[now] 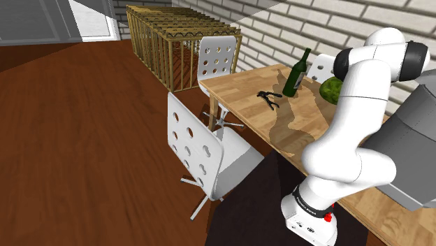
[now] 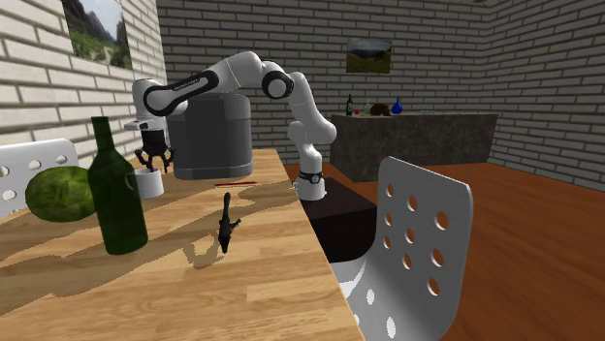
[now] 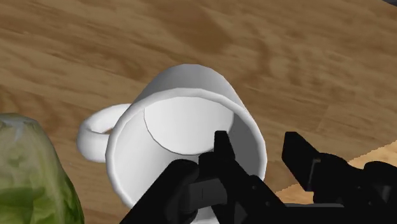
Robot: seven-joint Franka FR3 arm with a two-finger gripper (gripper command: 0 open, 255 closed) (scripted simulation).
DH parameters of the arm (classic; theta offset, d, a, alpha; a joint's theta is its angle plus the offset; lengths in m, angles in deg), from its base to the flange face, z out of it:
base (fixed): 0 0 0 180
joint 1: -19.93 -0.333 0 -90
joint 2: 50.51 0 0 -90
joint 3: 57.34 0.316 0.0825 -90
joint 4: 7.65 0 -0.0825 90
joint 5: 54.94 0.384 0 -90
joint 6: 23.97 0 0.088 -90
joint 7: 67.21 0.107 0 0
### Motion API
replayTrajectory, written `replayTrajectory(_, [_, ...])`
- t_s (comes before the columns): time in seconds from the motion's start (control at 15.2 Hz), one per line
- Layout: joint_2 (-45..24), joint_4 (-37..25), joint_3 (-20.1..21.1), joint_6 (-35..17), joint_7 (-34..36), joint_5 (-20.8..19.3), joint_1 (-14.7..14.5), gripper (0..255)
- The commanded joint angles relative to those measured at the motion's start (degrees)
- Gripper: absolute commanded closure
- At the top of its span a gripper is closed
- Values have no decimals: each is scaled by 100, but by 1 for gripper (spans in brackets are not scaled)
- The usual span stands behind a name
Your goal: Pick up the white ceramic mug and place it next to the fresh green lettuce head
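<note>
White mug (image 3: pixel 184 127) stands straight up on the wooden table (image 3: pixel 286 51). Its open mouth looks up at the tool (image 3: pixel 257 137), so its long way runs up and down. Its handle (image 3: pixel 94 137) sticks out to the side, toward the lettuce (image 3: pixel 28 178). The mug is plain and smooth, white all over, with a round rim and nothing inside it. The tool is open. One black finger (image 3: pixel 222 153) hangs inside the mug and the other finger is outside. The mug's wall is between them, and neither finger seems to touch it.

In the second exterior view, from left to right, the round green lettuce (image 2: pixel 58 194) comes first. Next is a tall dark green bottle (image 2: pixel 116 194), standing just beside the lettuce. Behind the bottle is the mug (image 2: pixel 148 182), near the lettuce, with the tool (image 2: pixel 155 160) right over it. The big grey stand (image 2: pixel 213 131) is next. A thin red stick (image 2: pixel 236 182) lies on the table (image 2: pixel 262 281) near it. A small black thing (image 2: pixel 227 231) lies closer to the front edge. A white chair with round holes (image 2: pixel 427 242) is at the right, beside the table.
</note>
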Motion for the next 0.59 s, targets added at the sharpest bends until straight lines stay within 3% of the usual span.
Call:
replayTrajectory(0.0, [0, -1, 0, -1, 0, 0, 0, 0])
replayTrajectory(0.26, [0, -1, 0, -1, 0, 0, 0, 0])
replayTrajectory(0.53, [242, -405, -153, 572, 146, -224, -19, 0])
